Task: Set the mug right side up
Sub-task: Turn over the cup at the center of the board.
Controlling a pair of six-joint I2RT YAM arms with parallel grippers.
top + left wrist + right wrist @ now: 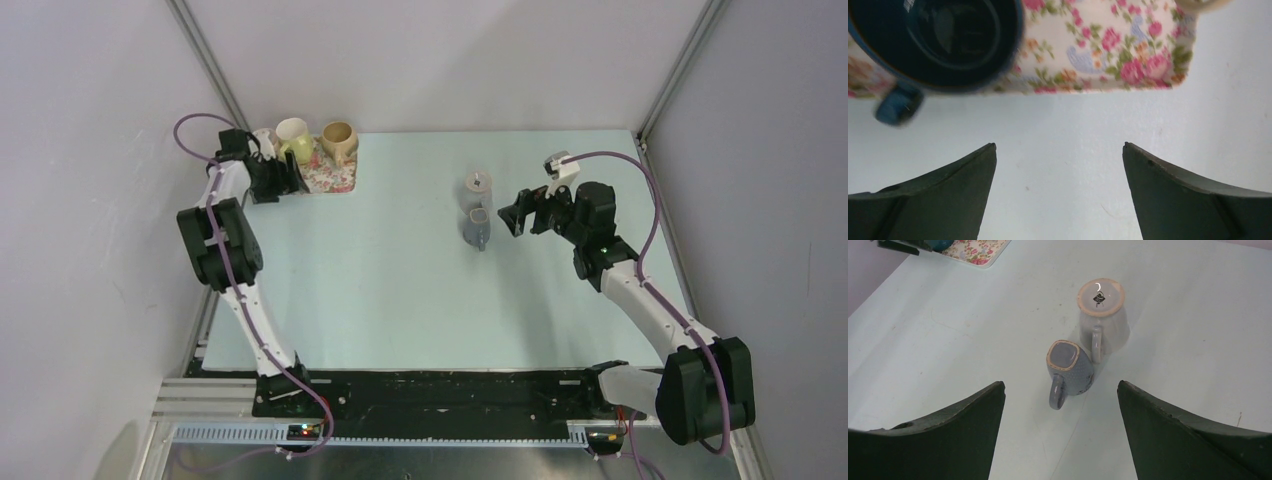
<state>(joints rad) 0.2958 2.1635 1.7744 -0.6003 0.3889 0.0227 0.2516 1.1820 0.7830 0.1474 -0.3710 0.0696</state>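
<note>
Two mugs stand upside down mid-table. The blue-grey mug (1071, 371) (478, 229) has a squarish base and its handle points toward the front of the table. The pale grey mug (1104, 320) (480, 184) stands just beyond it, and the two are close or touching. My right gripper (1060, 384) (513, 220) hovers open just right of the blue-grey mug, with nothing between its fingers. My left gripper (1059, 145) (288, 174) is open and empty over bare table at the front edge of the floral tray (1108, 50).
The floral tray (335, 176) sits at the table's back left. An upright dark blue mug (948, 40) stands on it near my left gripper, with a cream mug (293, 136) and a tan mug (339, 141) further back. Walls close in behind and on both sides.
</note>
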